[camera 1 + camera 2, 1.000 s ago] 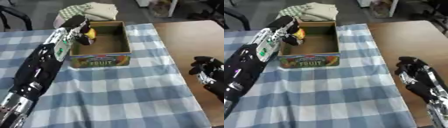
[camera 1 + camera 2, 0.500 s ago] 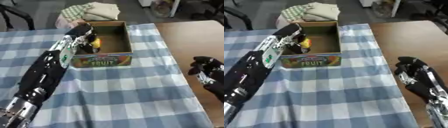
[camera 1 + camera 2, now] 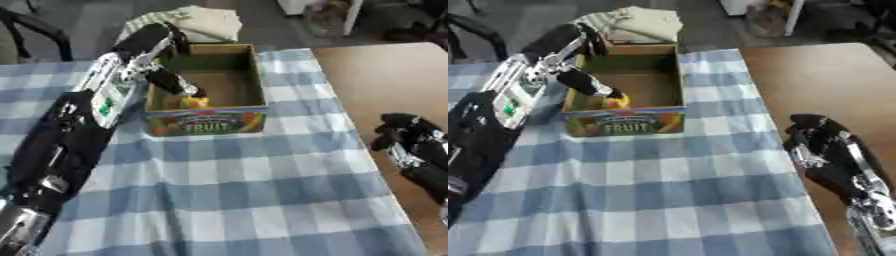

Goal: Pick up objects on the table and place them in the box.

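A cardboard box (image 3: 206, 122) with a "FRUIT" label stands open at the far middle of the blue checked cloth. Inside it, by the front left corner, lies a small yellow and orange object (image 3: 193, 102). My left arm comes up from the lower left, and my left hand (image 3: 147, 44) hangs over the box's left wall. One dark finger (image 3: 171, 81) stretches down into the box, its tip at the yellow object; nothing is pinched. My right hand (image 3: 823, 145) hovers open over the brown table at the right, holding nothing.
A folded pale cloth (image 3: 196, 20) lies just behind the box. The bare brown tabletop (image 3: 385, 75) runs along the right of the blue checked tablecloth (image 3: 245, 190). A dark chair frame (image 3: 31, 27) stands at the far left.
The yellow object, held at the box's left rim before, now sits low inside the box. My left hand has opened, with one finger stretched down to it. The right hand has stayed put.
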Robot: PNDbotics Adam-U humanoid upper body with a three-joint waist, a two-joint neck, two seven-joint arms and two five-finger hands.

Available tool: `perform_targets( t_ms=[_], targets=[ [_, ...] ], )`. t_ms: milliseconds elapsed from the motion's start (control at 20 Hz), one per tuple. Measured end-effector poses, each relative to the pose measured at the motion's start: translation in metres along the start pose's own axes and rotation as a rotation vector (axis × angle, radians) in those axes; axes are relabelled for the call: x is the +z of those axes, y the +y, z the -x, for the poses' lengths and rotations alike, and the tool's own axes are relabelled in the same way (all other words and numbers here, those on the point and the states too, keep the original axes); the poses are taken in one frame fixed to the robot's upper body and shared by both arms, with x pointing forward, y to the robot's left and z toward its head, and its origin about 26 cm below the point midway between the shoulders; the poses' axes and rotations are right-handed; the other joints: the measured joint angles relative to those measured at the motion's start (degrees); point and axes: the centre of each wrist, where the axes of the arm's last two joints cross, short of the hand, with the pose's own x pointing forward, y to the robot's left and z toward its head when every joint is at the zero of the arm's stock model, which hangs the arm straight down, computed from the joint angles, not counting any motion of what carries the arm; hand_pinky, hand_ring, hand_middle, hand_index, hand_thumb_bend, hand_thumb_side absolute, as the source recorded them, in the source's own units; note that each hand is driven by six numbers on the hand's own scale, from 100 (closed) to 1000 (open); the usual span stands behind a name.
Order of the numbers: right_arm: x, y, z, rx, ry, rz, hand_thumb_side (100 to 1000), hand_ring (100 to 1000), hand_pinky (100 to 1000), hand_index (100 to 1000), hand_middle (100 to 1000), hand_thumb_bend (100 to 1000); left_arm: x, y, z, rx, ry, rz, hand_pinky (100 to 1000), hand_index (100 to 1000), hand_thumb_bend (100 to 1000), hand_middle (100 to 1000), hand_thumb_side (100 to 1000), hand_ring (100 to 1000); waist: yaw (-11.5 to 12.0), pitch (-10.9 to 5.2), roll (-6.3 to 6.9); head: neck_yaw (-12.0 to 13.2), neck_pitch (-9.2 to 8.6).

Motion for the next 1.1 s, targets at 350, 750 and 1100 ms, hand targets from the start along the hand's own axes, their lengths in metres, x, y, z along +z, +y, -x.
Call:
perform_targets(
  t_ms=[350,750,1100],
  targets=[
    [0.003,-0.002,0.002,0.0,0.008,0.014,260,551,579,763,585,100,0.047,0.044,0.022,0.164,0.023,-0.172,642,628,833,553,458,534,1.2,-0.34,-0.19,-1.2,0.01],
    [0.006,-0.003,0.003,0.001,0.017,0.031,261,551,579,763,585,100,0.127,0.031,0.062,0.489,0.202,-0.347,651,610,729,550,471,524,2.9,-0.73,-0.59,-2.2,0.23],
    [0.007,-0.005,0.003,0.002,0.015,0.042,262,551,580,764,586,100,0.169,0.002,0.072,0.716,0.31,-0.454,649,603,655,546,467,518,3.7,-0.73,-1.02,-2.3,0.56]
  ],
)
